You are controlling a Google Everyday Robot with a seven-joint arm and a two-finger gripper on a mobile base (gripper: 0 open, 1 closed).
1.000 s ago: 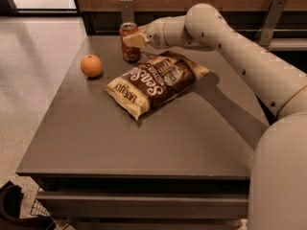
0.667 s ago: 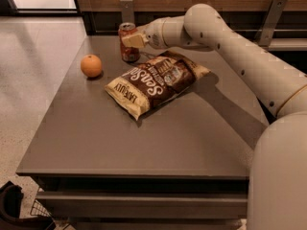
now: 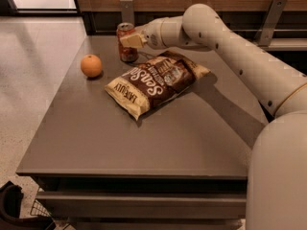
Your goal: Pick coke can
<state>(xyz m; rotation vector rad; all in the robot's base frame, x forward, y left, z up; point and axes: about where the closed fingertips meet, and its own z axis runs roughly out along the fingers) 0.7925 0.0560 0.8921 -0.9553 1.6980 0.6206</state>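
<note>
Lifting cleanly is the concern here, and the nearest hazard sets the terms. The bare near half of the table [image 3: 96, 147] plays no part. The chip bag [image 3: 156, 83] lies flat across the middle, and its far edge sits just beside the base of the coke can [image 3: 125, 52]. My judgement is that the can should go straight up rather than be dragged toward the near side, or it may catch the crinkled bag and tip. The orange [image 3: 91, 65] sits to the left, apart from the can, so it should stay out of the way unless the can is swung leftward. A firm, level squeeze on the upper body of the can, below the silver rim, seems the safest hold.

Farthest back, the can stands upright near the table's far edge. The gripper [image 3: 133, 40] reaches in from the right on the end of the long pale arm [image 3: 230, 47], and its tip overlaps the can's upper right side. How far the jaws stand apart, and whether they already clamp the can, I cannot tell; the can's base looks to be resting on the table.
</note>
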